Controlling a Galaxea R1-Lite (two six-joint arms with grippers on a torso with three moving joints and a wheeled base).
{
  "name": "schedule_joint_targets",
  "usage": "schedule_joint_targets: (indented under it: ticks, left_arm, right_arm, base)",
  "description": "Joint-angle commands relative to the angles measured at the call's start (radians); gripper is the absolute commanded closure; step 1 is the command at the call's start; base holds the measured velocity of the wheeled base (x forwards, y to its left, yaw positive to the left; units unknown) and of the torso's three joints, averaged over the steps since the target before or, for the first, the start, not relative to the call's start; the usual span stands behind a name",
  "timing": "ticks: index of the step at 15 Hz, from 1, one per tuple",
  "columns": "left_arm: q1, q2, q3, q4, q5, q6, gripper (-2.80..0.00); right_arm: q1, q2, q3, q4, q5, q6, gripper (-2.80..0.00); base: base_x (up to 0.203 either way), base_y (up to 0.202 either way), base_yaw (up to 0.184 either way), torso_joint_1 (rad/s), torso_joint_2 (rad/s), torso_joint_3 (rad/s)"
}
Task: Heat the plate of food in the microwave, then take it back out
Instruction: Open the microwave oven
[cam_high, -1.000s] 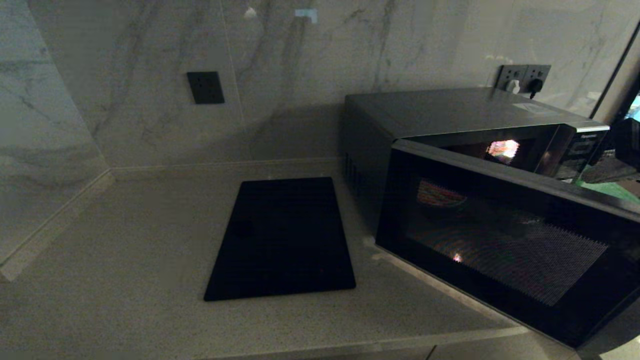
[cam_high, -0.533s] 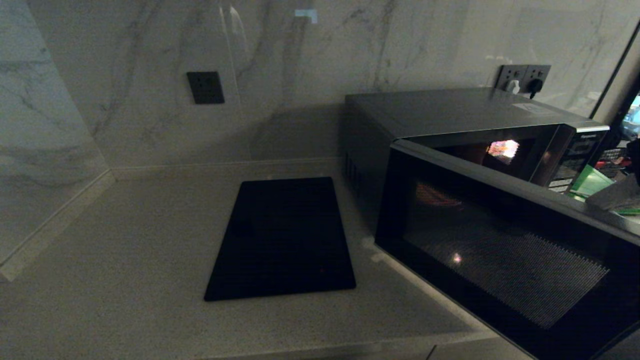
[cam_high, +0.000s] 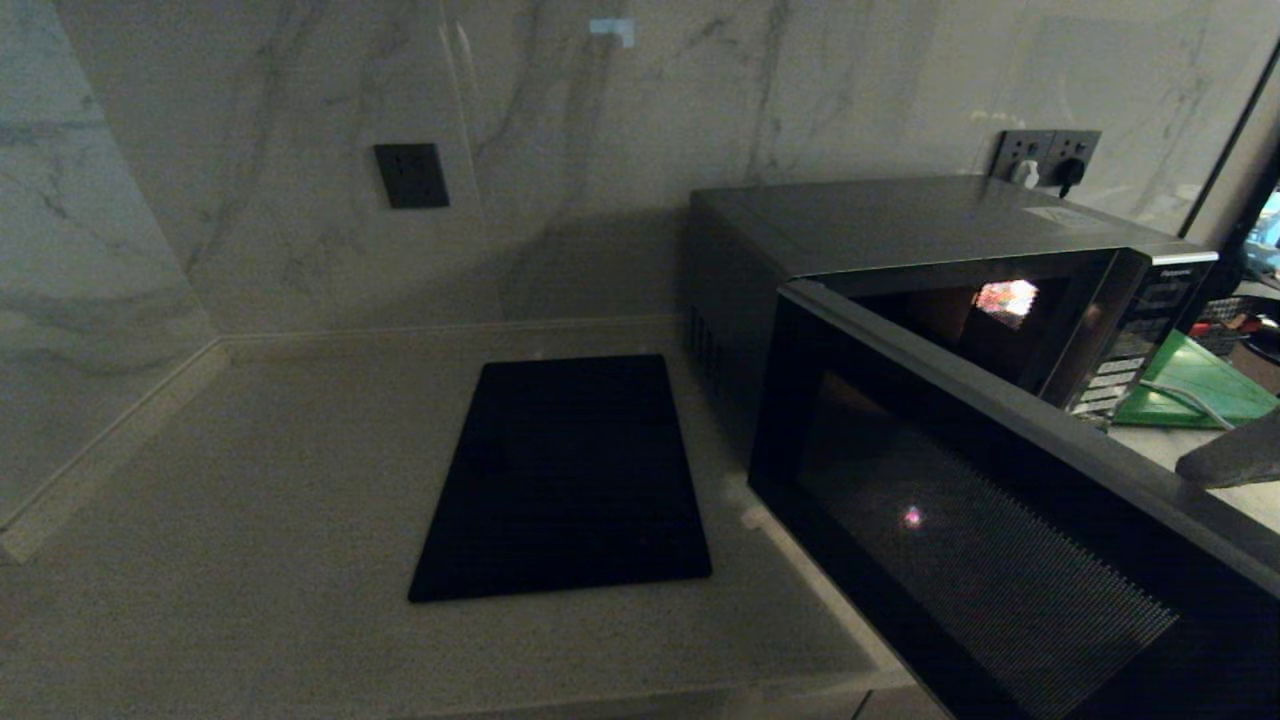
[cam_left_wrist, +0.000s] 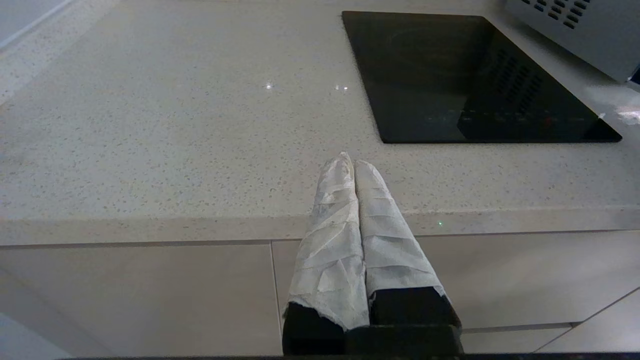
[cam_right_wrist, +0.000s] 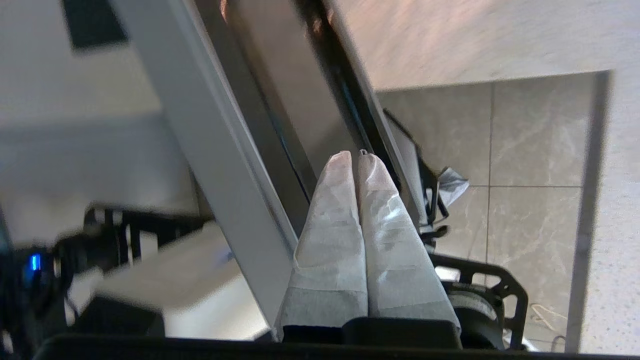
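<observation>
While the microwave (cam_high: 900, 240) sits at the right of the table (cam_high: 250, 480) with its black glass door (cam_high: 980, 560) swung wide toward the near right, you can see into the cavity only as far as a small lit patch on the back wall. You will not find the plate of food in any view; the cavity floor is hidden behind the open door, so whether it sits in there cannot be told.

Your right claw (cam_right_wrist: 356, 156) is clenched, its two cloth-wrapped fingers (cam_right_wrist: 335, 220) pressed together with nothing between them. In the right wrist view the tips lie right against the door's edge, close beside its pale frame, though the blur there makes it hard to say if they truly touch. In the head view a grey wrapped tip (cam_high: 1235, 458) shows at the far right edge, just above the door's top rail and near of the green board (cam_high: 1200, 385), which lies on the table to the right of the microwave's button panel (cam_high: 1140, 330).

Your left claw (cam_left_wrist: 354, 162) is clenched too, empty, and hangs off the near edge of the table, over the cabinet fronts, well apart from the microwave. Beyond it, to the right, lies the flat black cooktop panel (cam_left_wrist: 465, 80), set flush in the table between the bare left stretch and the microwave's vented side. On the marble wall behind are a dark socket plate (cam_high: 411, 175) and, farther right, a double outlet (cam_high: 1045, 155) with plugs in it.
</observation>
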Motion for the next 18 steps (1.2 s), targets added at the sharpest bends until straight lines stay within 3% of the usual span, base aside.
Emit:
schedule_joint_targets:
  ticks: [1,6,18]
  left_arm:
    - [0.0,0.0,0.0,0.0,0.0,-0.001,0.0]
    - [0.0,0.002,0.0,0.0,0.0,-0.001,0.0]
    - [0.0,0.001,0.0,0.0,0.0,-0.001,0.0]
  right_arm:
    - [0.061,-0.02,0.009,0.013,0.006,0.002,0.0]
    - [0.13,-0.025,0.026,0.012,0.017,0.015,0.0]
    - [0.135,-0.045,0.061,0.004,0.028,0.019,0.0]
  base:
    - [0.0,0.0,0.0,0.0,0.0,0.0]
    - [0.0,0.0,0.0,0.0,0.0,0.0]
    - [0.0,0.0,0.0,0.0,0.0,0.0]
